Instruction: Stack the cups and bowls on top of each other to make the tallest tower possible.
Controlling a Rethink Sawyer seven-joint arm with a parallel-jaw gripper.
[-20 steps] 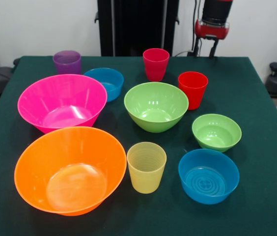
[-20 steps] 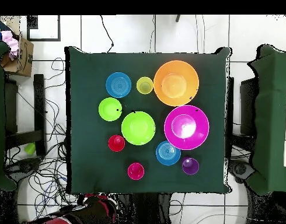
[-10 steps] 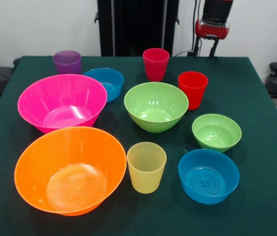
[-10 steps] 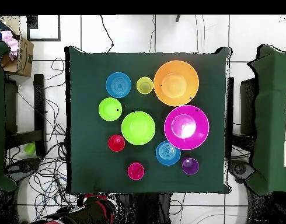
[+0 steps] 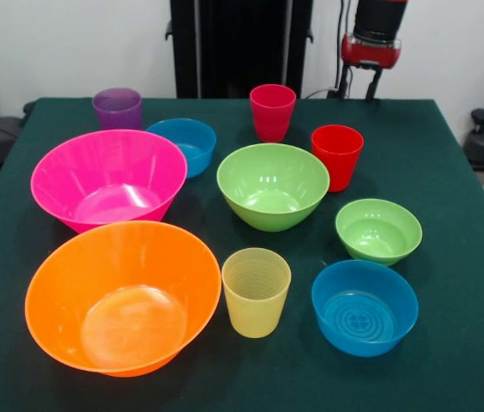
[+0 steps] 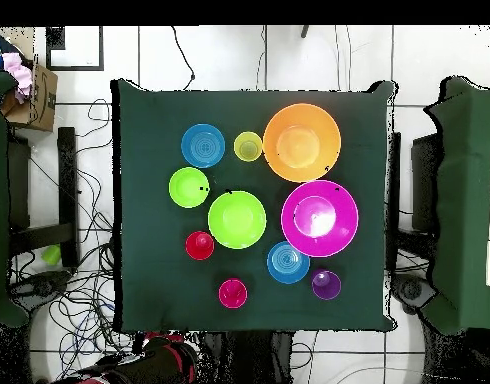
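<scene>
All pieces stand apart and upright on the green table [image 5: 448,172]; no tower shows. The cups are purple [image 5: 117,107], pinkish-red [image 5: 272,112], bright red [image 5: 337,156] and ribbed yellow [image 5: 256,292]. The bowls are large orange [image 5: 122,296], hot pink [image 5: 108,178], medium lime green [image 5: 272,184], small lime green [image 5: 378,230] and two blue [image 5: 183,144] [image 5: 364,306]. My gripper [image 5: 360,86] hangs drawn back behind the table's far edge, right of the pinkish-red cup, touching nothing. In the overhead view the arm [image 6: 159,362] lies below the table.
The black pedestal [image 5: 240,43] stands behind the table's far edge. Cables [image 6: 79,300] lie on the floor beside the table. A cardboard box [image 6: 34,95] sits off the table's corner. Dark chairs [image 6: 459,200] stand at both sides.
</scene>
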